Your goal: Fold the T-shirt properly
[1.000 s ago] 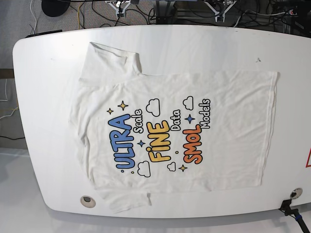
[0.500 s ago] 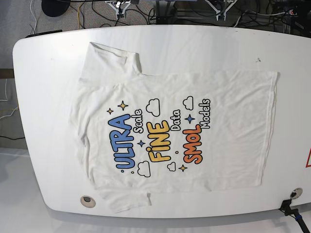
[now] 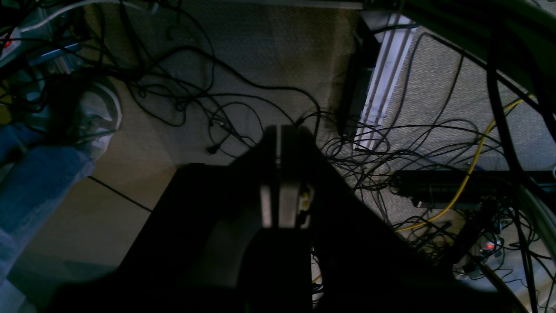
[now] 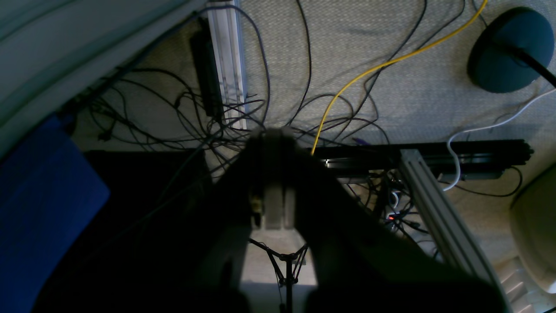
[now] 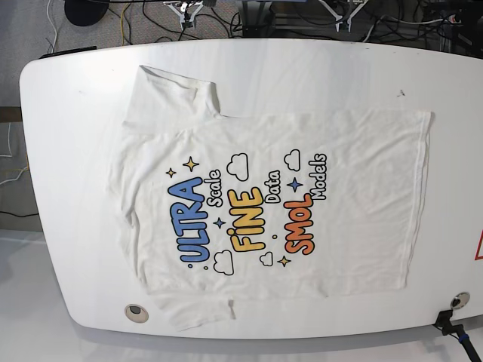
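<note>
Clock directions are read on the base view, with 12 at its top edge. Nearest the robot, the right end effector [image 4: 273, 132] and the left end effector [image 3: 284, 130] are both off the tabletop [image 5: 302, 68], just beyond its 12 o'clock edge. In each wrist view the fingers come together in a dark, blurred wedge with no visible gap, so both look closed. Neither holds anything nor touches the cloth.

The T-shirt [image 5: 362, 204] lies flat on the tabletop, printed side up, its long axis running from the collar end at 9 o'clock to the hem [image 5: 419, 204] at 3. Its middle lies toward 5 from the right end effector and between 6 and 7 from the left.

The near sleeve [image 5: 173, 94] pokes up toward 12, almost straight at 6 from the right end effector, which is the nearer one to it. The hem's near corner sits between 4 and 5 from the left end effector, the nearer one there. The far sleeve [image 5: 200, 311] is farthest off, by the 7 o'clock side of the shirt.

No fold is made yet; I judge the next move is reaching over the near side and opening to pinch it.
</note>
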`<state>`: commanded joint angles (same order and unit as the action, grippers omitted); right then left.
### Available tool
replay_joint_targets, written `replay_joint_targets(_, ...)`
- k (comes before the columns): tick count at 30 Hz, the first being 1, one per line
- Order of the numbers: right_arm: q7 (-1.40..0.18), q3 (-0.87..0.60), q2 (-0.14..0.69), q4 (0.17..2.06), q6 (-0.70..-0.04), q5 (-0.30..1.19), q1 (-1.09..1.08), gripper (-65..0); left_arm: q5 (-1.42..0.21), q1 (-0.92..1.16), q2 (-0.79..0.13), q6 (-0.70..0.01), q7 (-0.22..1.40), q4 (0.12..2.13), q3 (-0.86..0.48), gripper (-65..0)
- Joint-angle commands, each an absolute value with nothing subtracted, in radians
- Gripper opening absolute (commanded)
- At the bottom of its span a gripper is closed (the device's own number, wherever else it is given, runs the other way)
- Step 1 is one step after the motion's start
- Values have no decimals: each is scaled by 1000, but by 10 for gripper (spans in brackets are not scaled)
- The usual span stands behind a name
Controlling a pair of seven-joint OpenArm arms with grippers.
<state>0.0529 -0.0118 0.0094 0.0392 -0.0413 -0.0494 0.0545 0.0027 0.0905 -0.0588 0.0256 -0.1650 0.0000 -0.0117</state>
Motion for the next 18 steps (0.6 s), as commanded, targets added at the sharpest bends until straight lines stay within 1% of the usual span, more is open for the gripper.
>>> replay_joint_targets(18,41,-13,14,72,-33,-58,99,-650,7,92,-67,21,-198,0,-11,-650)
